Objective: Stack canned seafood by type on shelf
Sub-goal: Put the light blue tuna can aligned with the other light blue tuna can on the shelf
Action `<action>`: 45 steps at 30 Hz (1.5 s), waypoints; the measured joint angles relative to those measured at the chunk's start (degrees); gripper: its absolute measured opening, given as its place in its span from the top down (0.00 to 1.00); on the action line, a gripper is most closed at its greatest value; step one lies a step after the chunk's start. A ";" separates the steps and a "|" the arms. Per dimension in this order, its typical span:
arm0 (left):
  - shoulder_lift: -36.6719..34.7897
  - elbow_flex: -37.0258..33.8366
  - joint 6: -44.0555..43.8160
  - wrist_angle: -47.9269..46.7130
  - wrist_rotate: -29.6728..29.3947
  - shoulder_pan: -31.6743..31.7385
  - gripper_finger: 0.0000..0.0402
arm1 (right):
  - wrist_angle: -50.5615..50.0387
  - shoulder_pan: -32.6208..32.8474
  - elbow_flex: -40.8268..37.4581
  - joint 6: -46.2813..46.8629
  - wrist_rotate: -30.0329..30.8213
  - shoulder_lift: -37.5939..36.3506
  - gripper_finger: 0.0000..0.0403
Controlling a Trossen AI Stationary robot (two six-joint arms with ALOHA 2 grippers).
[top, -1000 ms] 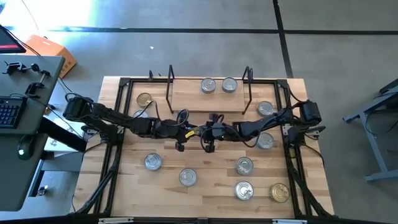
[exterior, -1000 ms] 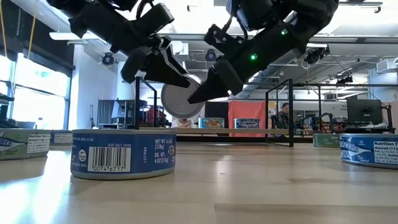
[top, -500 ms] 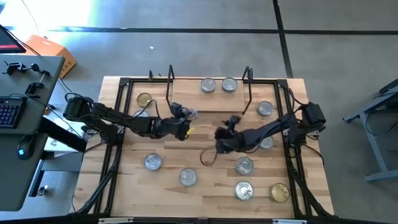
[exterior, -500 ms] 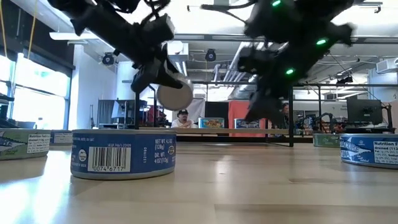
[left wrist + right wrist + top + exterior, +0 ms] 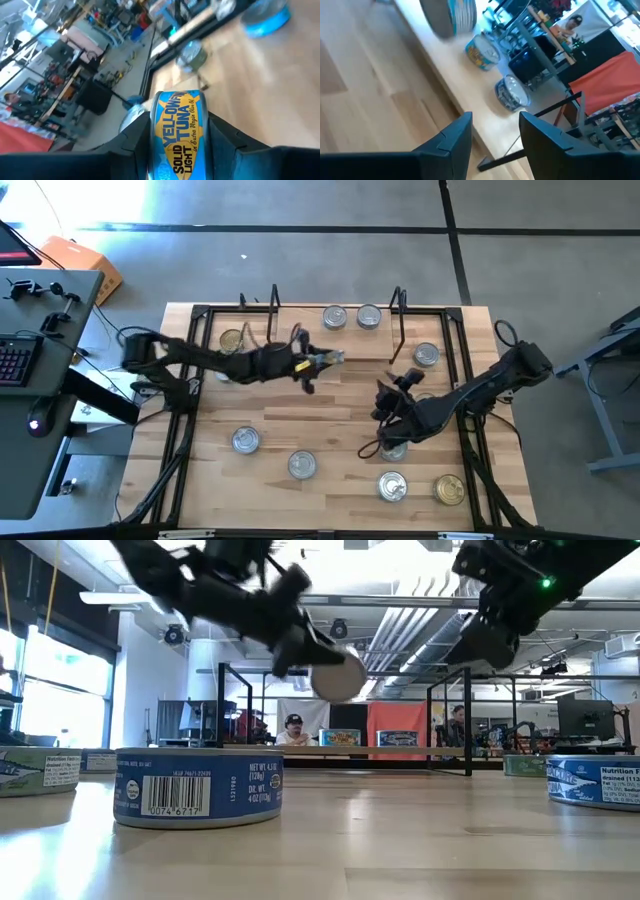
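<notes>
Gripping a tin of yellowfin tuna (image 5: 181, 134) on its edge between my left gripper (image 5: 318, 361) fingers, I am carrying it in the air just over the front edge of the shelf (image 5: 300, 340), between its two black wire uprights. Two silver-lidded tins (image 5: 352, 317) are already sitting toward the right end of the shelf plank, and a gold-lidded tin (image 5: 231, 340) is lying just outside its left upright. To do this step well, I am judging that the tin needs turning flat, lid up, and lowering gently beside matching tins before I let go. My right gripper (image 5: 386, 406), fingers parted and holding nothing, is hanging well in front of the shelf, above a silver tin (image 5: 392, 447).
</notes>
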 joint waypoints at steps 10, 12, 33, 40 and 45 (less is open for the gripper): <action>15.93 11.23 8.47 0.34 -9.56 4.48 0.59 | 0.11 -0.57 -0.02 3.48 0.57 0.00 0.62; 17.03 11.74 8.55 0.35 -9.26 4.38 0.54 | 0.15 -0.57 -0.04 3.64 0.49 0.00 0.62; 17.20 11.75 1.45 -9.17 -8.07 2.56 0.39 | 0.61 -0.59 -0.04 3.58 0.35 0.02 0.62; 13.30 11.75 -1.58 -13.80 -8.72 0.78 0.39 | 0.62 -0.59 -0.04 3.60 0.25 0.05 0.62; 7.99 11.73 -4.50 -18.77 -13.75 -1.72 0.39 | 1.00 -0.59 -0.04 3.64 0.11 0.05 0.62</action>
